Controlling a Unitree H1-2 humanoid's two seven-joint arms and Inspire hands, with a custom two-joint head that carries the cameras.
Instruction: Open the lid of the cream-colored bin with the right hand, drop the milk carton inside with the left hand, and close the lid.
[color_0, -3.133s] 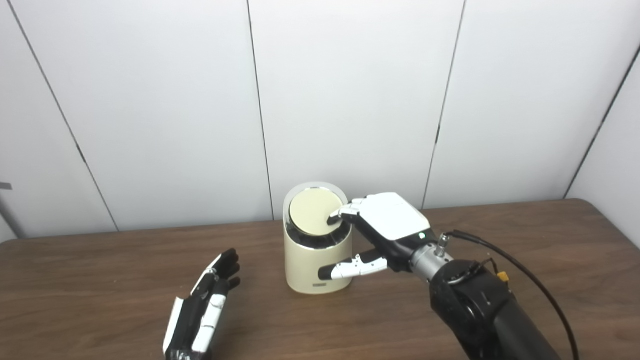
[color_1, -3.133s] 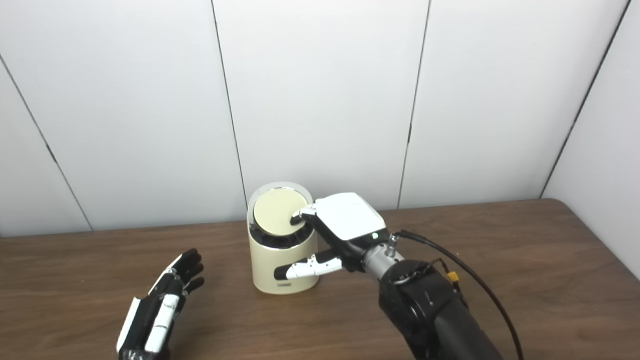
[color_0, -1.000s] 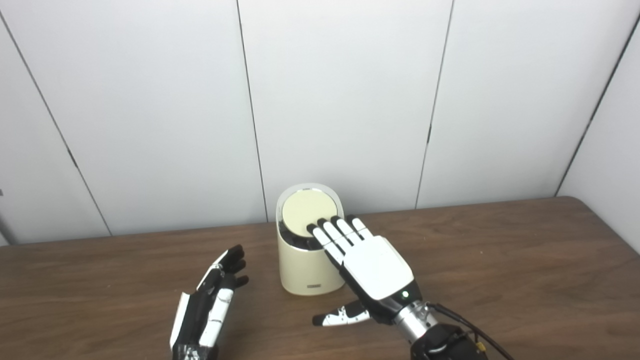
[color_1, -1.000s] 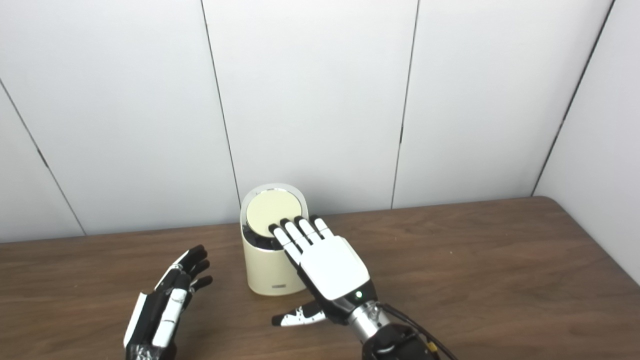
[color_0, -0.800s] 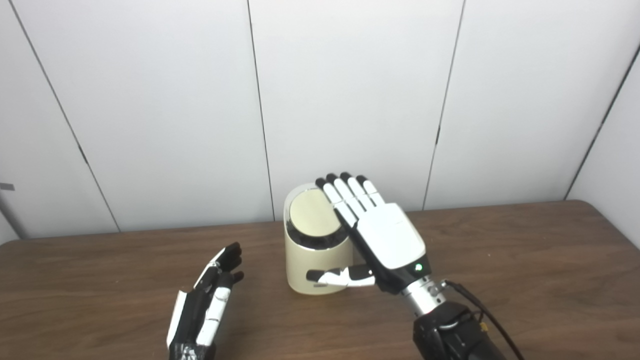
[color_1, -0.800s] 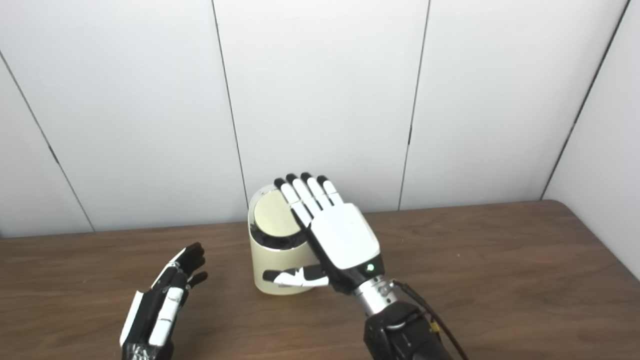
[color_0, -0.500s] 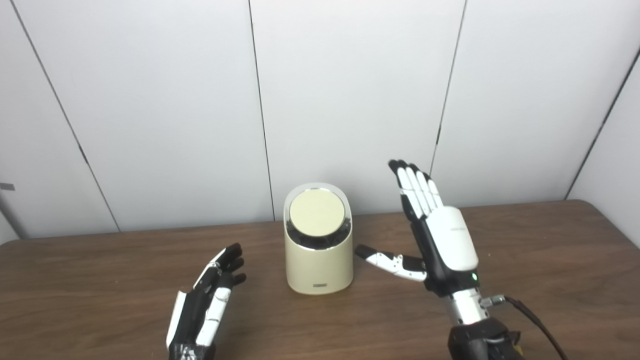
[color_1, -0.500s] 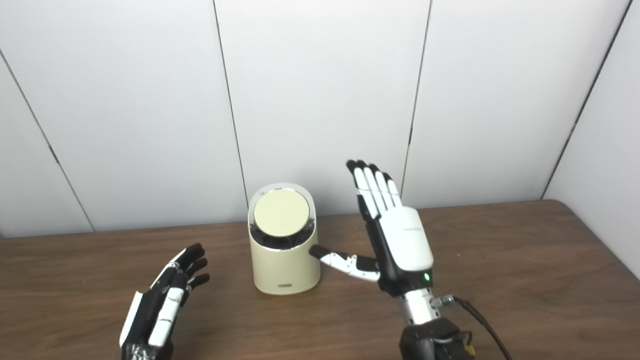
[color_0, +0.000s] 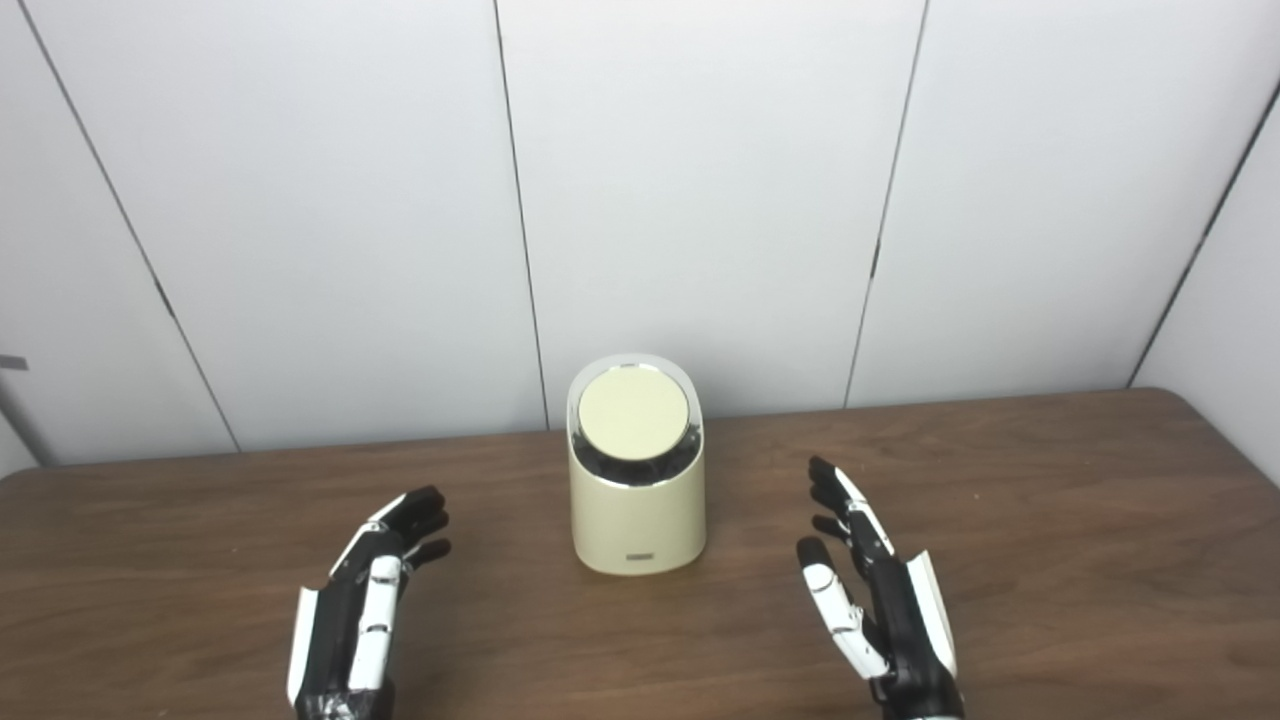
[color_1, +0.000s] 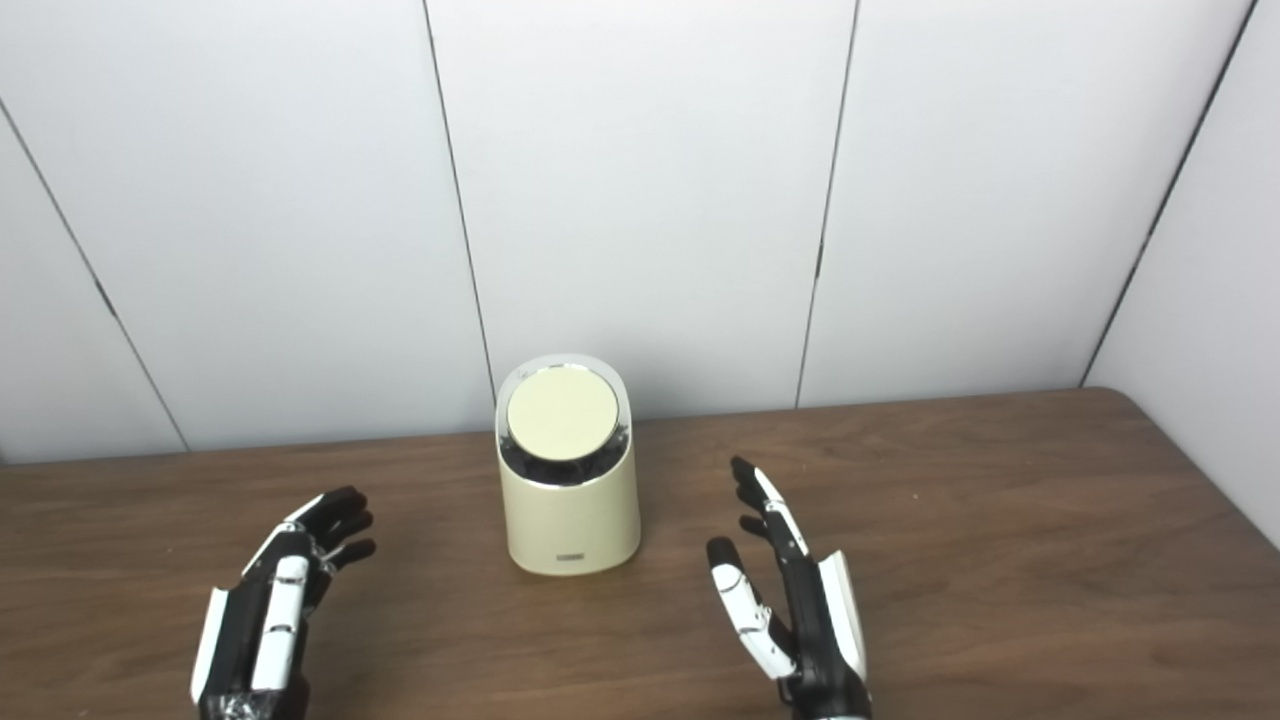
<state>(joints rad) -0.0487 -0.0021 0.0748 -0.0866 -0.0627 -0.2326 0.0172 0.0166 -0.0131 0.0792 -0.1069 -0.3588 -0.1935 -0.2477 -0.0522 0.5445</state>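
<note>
Cream-colored bin (color_1: 568, 500) stands upright at frame center on the brown counter (color_1: 1000, 520), near the white wall panels (color_1: 640, 180). Round lid (color_1: 562, 415) sits closed on the slanted top. Left hand (color_1: 265, 620) at lower left, right hand (color_1: 795, 600) at lower center-right, both low over the counter, holding nothing, fingers (color_1: 762, 500) extended and apart. Both hands well apart from the bin, one on each side.

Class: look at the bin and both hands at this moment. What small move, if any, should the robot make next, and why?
Probably none but resting. The lid sits shut on the bin, no carton is in view, and the left hand and right hand are open, clear of the bin. So the job looks done.
</note>
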